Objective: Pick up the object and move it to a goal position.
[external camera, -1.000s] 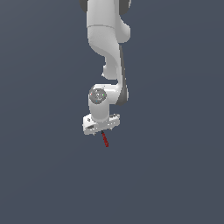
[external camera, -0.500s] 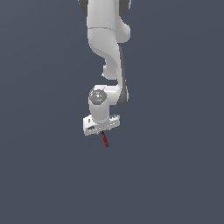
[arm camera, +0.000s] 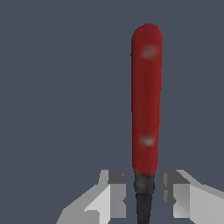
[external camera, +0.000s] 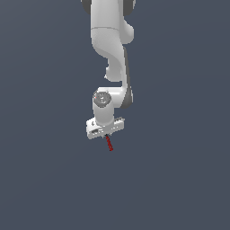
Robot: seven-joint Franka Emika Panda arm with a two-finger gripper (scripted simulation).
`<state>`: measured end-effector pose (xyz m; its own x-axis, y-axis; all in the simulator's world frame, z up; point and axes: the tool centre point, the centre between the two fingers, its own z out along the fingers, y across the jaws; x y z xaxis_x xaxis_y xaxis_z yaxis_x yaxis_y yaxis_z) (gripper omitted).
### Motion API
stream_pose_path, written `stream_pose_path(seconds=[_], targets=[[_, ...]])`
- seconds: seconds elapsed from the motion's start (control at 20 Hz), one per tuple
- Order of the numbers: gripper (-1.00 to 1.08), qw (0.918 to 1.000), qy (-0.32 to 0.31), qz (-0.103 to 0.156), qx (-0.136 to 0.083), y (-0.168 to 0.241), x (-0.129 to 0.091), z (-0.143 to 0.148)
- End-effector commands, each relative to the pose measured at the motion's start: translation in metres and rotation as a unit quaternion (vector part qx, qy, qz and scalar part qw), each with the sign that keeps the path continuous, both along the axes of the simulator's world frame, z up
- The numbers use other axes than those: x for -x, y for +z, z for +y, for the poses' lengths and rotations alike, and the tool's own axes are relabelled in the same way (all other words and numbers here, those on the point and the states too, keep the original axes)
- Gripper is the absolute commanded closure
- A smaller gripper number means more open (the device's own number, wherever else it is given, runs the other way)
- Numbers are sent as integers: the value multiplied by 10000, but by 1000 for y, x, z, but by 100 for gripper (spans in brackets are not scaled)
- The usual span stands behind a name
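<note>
Against bare grey ground, the gripper (external camera: 105, 133) clamps the red rod (external camera: 109, 143), unobstructed all round.

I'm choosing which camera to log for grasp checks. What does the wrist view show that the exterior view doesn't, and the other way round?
Only the wrist view shows the rod's black end sitting between the two fingers, and the rod's rounded red tip. Only the exterior view shows the whole white arm coming down from above and the rod sticking out slanted below the gripper. Both show the red rod at the gripper against a plain dark grey background, with nothing else in sight.
</note>
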<state>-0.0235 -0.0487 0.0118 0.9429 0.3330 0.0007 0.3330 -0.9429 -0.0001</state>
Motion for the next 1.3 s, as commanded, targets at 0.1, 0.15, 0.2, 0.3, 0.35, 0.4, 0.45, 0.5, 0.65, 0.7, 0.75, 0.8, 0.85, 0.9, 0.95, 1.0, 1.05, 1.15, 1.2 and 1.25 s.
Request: stream_pose_path(seconds=[0.1, 0.15, 0.2, 0.3, 0.35, 0.4, 0.45, 0.5, 0.65, 0.7, 0.75, 0.8, 0.85, 0.9, 0.95, 1.0, 1.05, 1.15, 1.2, 1.25], targets=[[108, 10000, 7, -5, -1, 9, 1, 20], [108, 10000, 7, -5, -1, 12, 1, 27], [108, 10000, 5, -4, 0, 16, 1, 34], [108, 10000, 5, -4, 0, 24, 2, 51], [108, 10000, 5, -4, 0, 28, 3, 60], [108, 10000, 3, -3, 1, 33, 3, 70], [108, 10000, 3, -3, 1, 38, 4, 81], [108, 10000, 3, -3, 1, 43, 4, 93], [108, 10000, 1, -2, 3, 60, 6, 129], [108, 10000, 1, -2, 3, 66, 6, 141], [108, 10000, -1, -1, 4, 72, 7, 153], [108, 10000, -1, -1, 4, 77, 7, 165], [108, 10000, -1, -1, 4, 83, 7, 177], [108, 10000, -5, -1, 6, 88, 7, 188], [108, 10000, -5, -1, 6, 94, 8, 200], [108, 10000, -5, -1, 6, 99, 8, 211], [108, 10000, -5, -1, 6, 104, 8, 222], [108, 10000, -8, 1, 5, 113, 8, 241], [108, 10000, -8, 1, 5, 117, 7, 249], [108, 10000, -8, 1, 5, 120, 7, 257]])
